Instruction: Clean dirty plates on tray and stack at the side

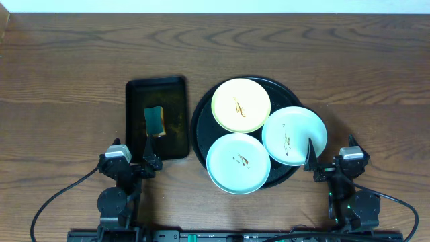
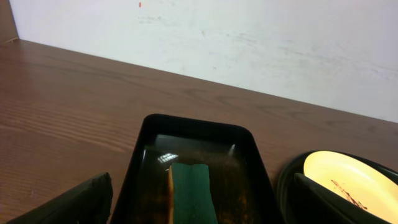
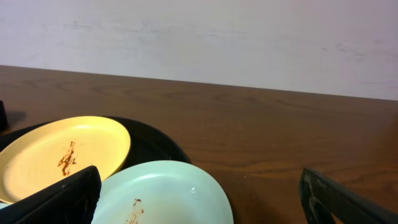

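Observation:
The round black tray [image 1: 201, 114] carries three plates with brown smears. The pale yellow plate [image 1: 240, 105] [image 3: 37, 155] [image 2: 348, 177] lies at the back. One mint-white plate [image 1: 293, 134] [image 3: 168, 193] sits at the right, overlapping the rim, and the other [image 1: 238, 163] is at the front. My right gripper [image 1: 329, 151] [image 3: 199, 177] is open at the right edge of the right plate, holding nothing. My left gripper [image 1: 134, 149] [image 2: 199, 186] is open at the near end of the rectangular tray, also holding nothing.
A smaller black rectangular tray [image 1: 138, 94] [image 2: 143, 137] stands left of the round one. A green sponge [image 1: 154, 121] [image 2: 193, 193] with a yellow edge lies in it. Brown wooden table [image 1: 67, 67] lies all around, with a white wall [image 3: 199, 37] behind.

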Available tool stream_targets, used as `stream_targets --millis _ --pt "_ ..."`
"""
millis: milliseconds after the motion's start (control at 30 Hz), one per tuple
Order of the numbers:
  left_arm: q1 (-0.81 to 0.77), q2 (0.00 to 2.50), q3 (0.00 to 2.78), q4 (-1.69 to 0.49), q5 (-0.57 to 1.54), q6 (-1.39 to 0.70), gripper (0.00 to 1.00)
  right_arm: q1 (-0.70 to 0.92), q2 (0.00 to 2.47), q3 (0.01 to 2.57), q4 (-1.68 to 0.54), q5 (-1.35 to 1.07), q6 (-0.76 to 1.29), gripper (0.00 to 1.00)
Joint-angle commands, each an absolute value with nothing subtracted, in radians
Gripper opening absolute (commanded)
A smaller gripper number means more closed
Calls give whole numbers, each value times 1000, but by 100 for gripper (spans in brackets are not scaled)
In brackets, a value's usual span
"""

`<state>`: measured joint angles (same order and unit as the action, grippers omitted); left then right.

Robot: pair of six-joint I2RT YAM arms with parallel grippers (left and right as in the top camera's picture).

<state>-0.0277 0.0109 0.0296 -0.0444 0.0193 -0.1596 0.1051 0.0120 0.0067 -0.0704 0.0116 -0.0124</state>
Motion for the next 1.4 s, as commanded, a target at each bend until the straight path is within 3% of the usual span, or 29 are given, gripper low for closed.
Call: stream_targets --millis 0,900,1133,1367 --pt "-23 5 4 -70 14 -150 90 112 10 6 -75 7 -24 99" --pt "-23 62 27 -92 14 -151 90 112 38 30 -114 19 60 99" --pt "-23 228 183 -233 17 -184 90 112 154 177 -282 18 127 99" --pt "-23 502 450 -406 65 -189 90 112 421 361 -400 -64 159 99"
